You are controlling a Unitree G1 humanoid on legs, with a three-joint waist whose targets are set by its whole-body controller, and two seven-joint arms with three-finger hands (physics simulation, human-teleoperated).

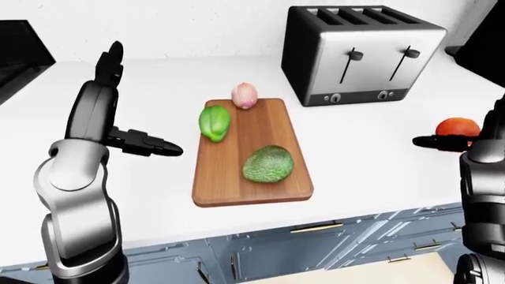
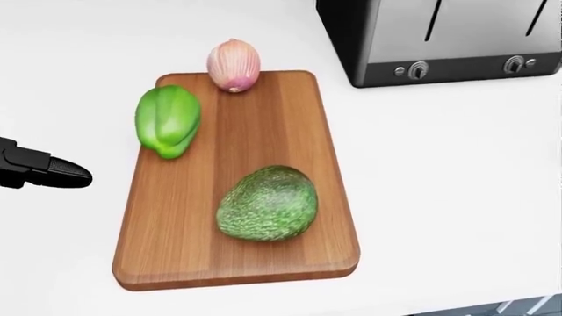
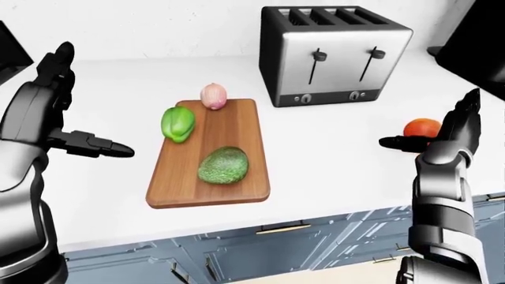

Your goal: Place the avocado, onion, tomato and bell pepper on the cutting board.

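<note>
Reaching for the tomato (image 3: 422, 128) at three o'clock of the cutting board (image 3: 189, 183) with the right hand (image 3: 442, 139) spread, touching nothing — best closing round its middle. Avocado (image 3: 223, 165), onion (image 3: 213, 96), bell pepper (image 3: 178, 123) lying boarded; left hand (image 3: 67, 112) spread.

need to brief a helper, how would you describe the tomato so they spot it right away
Start at the big silver toaster on the white counter, then look right and lower. The tomato sits beside the right hand, the only red item and the only one off the cutting board.
</note>
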